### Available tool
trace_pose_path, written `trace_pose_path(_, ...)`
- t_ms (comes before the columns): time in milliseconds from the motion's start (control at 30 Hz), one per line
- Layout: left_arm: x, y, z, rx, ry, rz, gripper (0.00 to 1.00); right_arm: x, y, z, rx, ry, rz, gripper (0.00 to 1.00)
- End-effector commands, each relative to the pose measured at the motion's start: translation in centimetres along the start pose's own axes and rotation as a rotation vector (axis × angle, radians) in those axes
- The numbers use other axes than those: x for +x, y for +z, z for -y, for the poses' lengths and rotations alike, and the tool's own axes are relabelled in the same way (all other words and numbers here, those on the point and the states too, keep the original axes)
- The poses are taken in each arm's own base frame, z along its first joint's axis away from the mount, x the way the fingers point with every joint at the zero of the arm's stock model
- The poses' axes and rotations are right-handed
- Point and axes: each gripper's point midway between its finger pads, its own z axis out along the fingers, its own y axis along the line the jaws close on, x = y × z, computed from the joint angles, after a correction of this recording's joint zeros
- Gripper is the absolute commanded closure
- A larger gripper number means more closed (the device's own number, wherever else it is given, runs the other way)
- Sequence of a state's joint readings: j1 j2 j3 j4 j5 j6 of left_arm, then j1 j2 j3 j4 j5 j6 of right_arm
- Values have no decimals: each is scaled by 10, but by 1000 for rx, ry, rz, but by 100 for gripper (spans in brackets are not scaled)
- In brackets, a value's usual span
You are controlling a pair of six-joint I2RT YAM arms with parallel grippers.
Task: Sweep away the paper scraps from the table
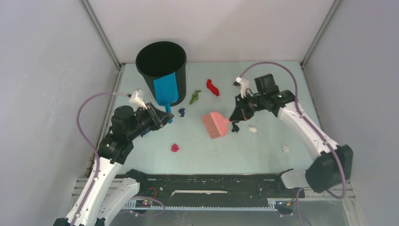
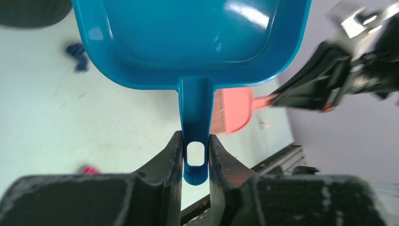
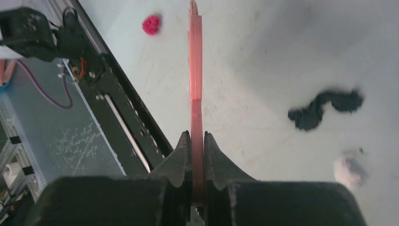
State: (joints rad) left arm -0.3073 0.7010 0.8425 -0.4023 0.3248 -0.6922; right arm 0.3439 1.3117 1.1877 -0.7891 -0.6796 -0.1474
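- paper scraps lie loose and apart from each other across the table.
- red scrap and green scrap sit far-centre, just right of the black bin.
- dark blue scrap sits mid-left, just beside the left gripper's tips.
- magenta scrap sits nearer, left of centre, alone.
- black scrap lies just beside the brush handle, with a pale scrap to its right.
- another pale scrap lies near-right, near the right arm.
- the widest bare stretch is the near strip between the magenta and near-right pale scraps, along the near-edge track.
- pink brush is at centre, bristles pointing left; cannot tell if they touch the table.
- right gripper has its jaws clamped on the brush handle.
- left gripper has its jaws clamped on the handle of the blue dustpan.
- the pan overlaps the bin's near wall in the top view; contact unclear.
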Motion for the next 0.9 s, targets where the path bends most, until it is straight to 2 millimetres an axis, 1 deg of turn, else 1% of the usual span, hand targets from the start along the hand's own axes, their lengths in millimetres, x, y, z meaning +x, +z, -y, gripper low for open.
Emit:
trace_pose_path(0,21,-20,-46,-192,78,-18,100,-57,28,-15,-57,-2,72,100)
trace_pose_path(33,20,-25,-50,-217,81,-4,100,-72,35,-21,-74,-9,97,100)
trace_pose_path(100,18,-34,-57,-259,89,26,100,-93,51,-34,-122,17,138,100)
trace_pose_path(167,17,-40,-57,-270,92,45,100,-111,68,-46,-190,69,165,100)
trace_pose_path(267,18,-45,-55,-261,82,54,100,-131,93,-59,-285,204,179,100)
trace_pose_path(367,19,-49,-53,-254,75,55,100,-143,119,-55,-311,352,172,100)
trace_pose_path(400,19,-51,-52,-253,75,59,100,-142,132,-49,-299,406,154,100)
trace_pose_path(467,18,-53,-52,-256,77,65,100,-146,146,-42,-286,483,148,100)
trace_pose_path(600,19,-55,-52,-260,79,65,100,-142,167,-27,-212,541,136,100)
trace_pose_path(667,19,-55,-52,-257,73,62,100,-134,177,-14,-147,574,128,100)
trace_pose_path(767,21,-53,-51,-248,66,53,100,-120,185,7,-49,630,116,100)
trace_pose_path(833,22,-52,-51,-246,64,49,100,-112,187,19,3,652,121,100)
trace_pose_path(867,23,-51,-52,-246,62,47,100,-110,186,22,16,661,122,100)
